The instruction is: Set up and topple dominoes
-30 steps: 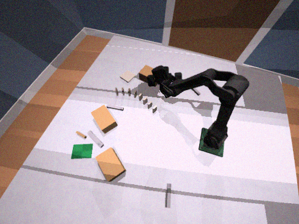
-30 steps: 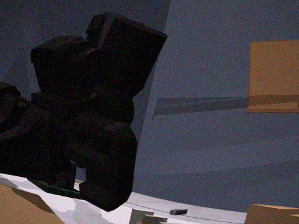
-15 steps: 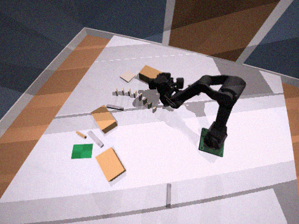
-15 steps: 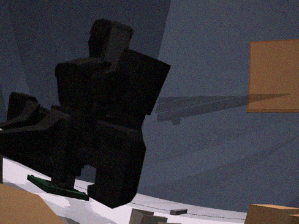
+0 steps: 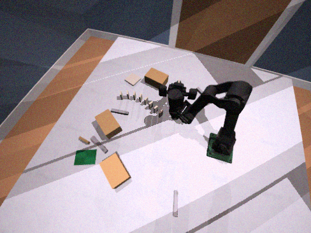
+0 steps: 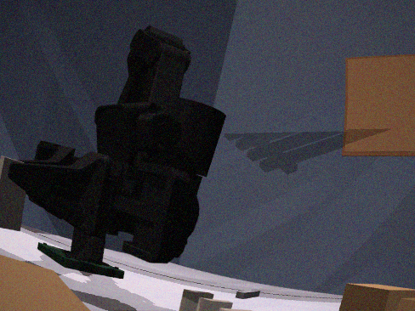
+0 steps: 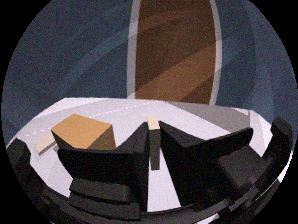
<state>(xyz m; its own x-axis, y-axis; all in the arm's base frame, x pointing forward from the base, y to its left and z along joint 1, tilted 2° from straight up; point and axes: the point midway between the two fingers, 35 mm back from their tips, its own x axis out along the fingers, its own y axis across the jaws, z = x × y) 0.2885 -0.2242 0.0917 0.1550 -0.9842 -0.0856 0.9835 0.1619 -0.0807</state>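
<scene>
The gripper (image 5: 178,84) (image 6: 14,171) (image 7: 154,131) is shut on a pale beige domino (image 6: 10,204) (image 7: 155,150), held upright between the fingertips in the wrist view. The fingers point level toward the back. In the top view the gripper is to the right of the row, and the arm mostly hides the held domino. Several standing dominoes form a curved row from the left domino (image 5: 121,95) to the right-end domino (image 5: 160,112); the right end is close beside the wrist in that view. The exterior view shows only some domino tops (image 6: 196,294). A small tan block (image 5: 84,140) lies flat.
Tan boxes (image 5: 156,77) (image 5: 108,123) (image 5: 115,170) (image 7: 82,131) stand around the row. A pinkish tile (image 5: 132,79) (image 7: 44,144) lies behind it. Grey bars (image 5: 120,111) (image 5: 99,144) (image 5: 175,204) lie about. A green square (image 5: 85,157) is at front left.
</scene>
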